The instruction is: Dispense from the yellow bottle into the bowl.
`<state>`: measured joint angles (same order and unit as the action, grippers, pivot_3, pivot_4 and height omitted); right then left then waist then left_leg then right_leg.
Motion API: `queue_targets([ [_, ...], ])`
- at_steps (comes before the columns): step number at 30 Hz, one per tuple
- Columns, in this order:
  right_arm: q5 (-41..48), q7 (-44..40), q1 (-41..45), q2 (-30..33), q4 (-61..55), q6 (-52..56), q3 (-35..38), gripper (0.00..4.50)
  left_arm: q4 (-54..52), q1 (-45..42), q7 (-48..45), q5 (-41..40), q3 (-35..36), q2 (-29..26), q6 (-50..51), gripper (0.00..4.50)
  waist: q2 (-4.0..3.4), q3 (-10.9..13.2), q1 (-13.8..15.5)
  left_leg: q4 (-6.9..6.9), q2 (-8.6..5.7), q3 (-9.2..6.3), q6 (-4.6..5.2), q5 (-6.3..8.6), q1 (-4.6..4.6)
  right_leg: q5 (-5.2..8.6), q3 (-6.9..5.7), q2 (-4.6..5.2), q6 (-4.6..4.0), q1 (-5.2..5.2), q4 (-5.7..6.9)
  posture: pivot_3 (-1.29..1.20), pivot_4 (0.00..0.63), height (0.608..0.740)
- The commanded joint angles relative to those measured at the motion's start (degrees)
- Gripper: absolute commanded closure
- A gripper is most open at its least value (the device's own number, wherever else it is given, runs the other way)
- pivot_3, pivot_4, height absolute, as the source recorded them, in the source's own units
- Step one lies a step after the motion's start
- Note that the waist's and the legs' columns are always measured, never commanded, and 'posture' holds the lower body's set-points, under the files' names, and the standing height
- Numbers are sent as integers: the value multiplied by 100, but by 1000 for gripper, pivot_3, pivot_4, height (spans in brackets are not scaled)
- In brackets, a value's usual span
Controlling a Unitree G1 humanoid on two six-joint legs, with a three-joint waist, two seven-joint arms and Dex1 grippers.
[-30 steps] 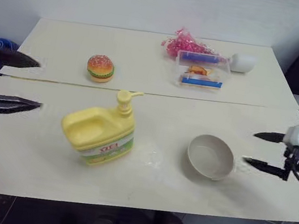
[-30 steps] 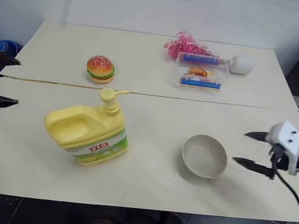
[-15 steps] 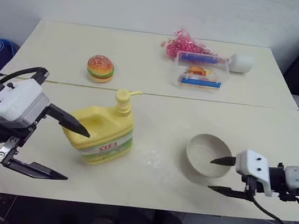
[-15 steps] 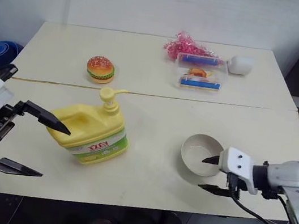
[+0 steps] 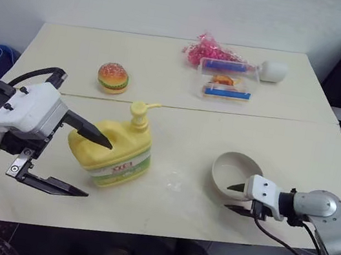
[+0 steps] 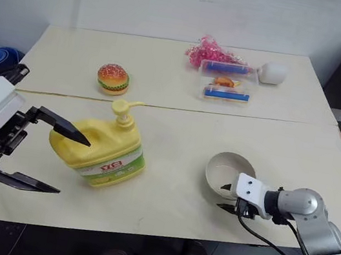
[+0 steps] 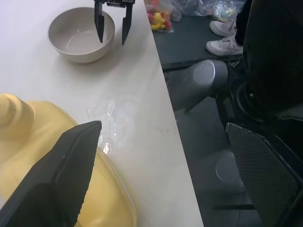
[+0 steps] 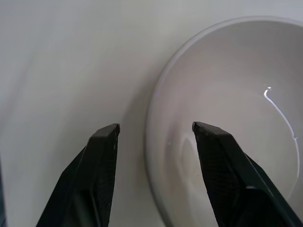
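Left eye view, nearest first: the right gripper (image 5: pixel 232 197) reaches in from about four o'clock and straddles the near rim of the bowl (image 5: pixel 229 168), one finger inside the rim and the other outside it, with a gap showing between the fingers and the wall, so the jaws stand partly apart and nothing is pinched yet. In the right wrist view the same fingers (image 8: pixel 102 156) frame that rim, one over the table (image 8: pixel 57 71) and one over the whitish inside of the bowl. At eight o'clock the left gripper (image 5: pixel 88 166) has its two black fingers spread wide and empty; the upper fingertip lies over the flat shoulder of the yellow bottle (image 5: pixel 117 151), while the lower finger hangs out past the table's near edge. Whether that upper tip touches the plastic I cannot tell. The bottle stands upright at centre-left of the near table, its pump nozzle pointing toward two o'clock, well apart from the bowl at its three o'clock. Farther back, on the far table, sit a toy hamburger (image 5: pixel 113 77) at eleven o'clock, and at one o'clock a clear box (image 5: pixel 227 85) with blue stripes, pink shredded filler (image 5: pixel 203 48) and a white object (image 5: pixel 274 71).
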<state>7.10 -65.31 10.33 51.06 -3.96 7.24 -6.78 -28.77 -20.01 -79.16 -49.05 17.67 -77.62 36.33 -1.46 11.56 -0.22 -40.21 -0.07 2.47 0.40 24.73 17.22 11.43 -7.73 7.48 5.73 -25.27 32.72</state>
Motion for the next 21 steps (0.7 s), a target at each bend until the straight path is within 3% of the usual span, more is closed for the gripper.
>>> queue_targets([
  [1,-93,23,37,-51,54,-220,-43,2896,17,-136,30,-4,20,-16,37,0,0,0,0,0,0,0,0,0,0,0,0,0,0,-2,1,0,150,740],
  [5,-78,20,-3,-54,42,-284,-40,4319,39,-176,97,-41,33,35,97,0,3,-2,3,-3,0,0,0,0,2,0,0,0,0,-4,1,0,150,740],
  [6,-47,14,-23,-46,-7,-293,-25,4474,45,-175,123,-48,48,52,114,0,14,-8,3,-3,0,2,0,0,1,0,3,0,0,-3,2,0,150,740],
  [12,488,-278,413,66,-604,195,189,4474,336,-399,913,-185,267,470,410,0,23,-11,7,-8,3,3,0,0,0,0,6,-2,-1,-3,10,0,150,740],
  [20,678,-995,2757,-403,-379,857,-410,4474,1673,-1700,1930,-29,-46,1067,800,0,23,-11,-25,-25,5,1,-2,0,-12,-4,4,-5,-9,-22,25,0,150,740],
  [21,577,-1099,3099,-558,-200,778,-579,4494,1766,-1810,1912,38,-145,1157,734,186,24,-11,-23,-25,5,-1,-2,0,-9,-4,0,-5,-9,-25,23,0,150,740],
])
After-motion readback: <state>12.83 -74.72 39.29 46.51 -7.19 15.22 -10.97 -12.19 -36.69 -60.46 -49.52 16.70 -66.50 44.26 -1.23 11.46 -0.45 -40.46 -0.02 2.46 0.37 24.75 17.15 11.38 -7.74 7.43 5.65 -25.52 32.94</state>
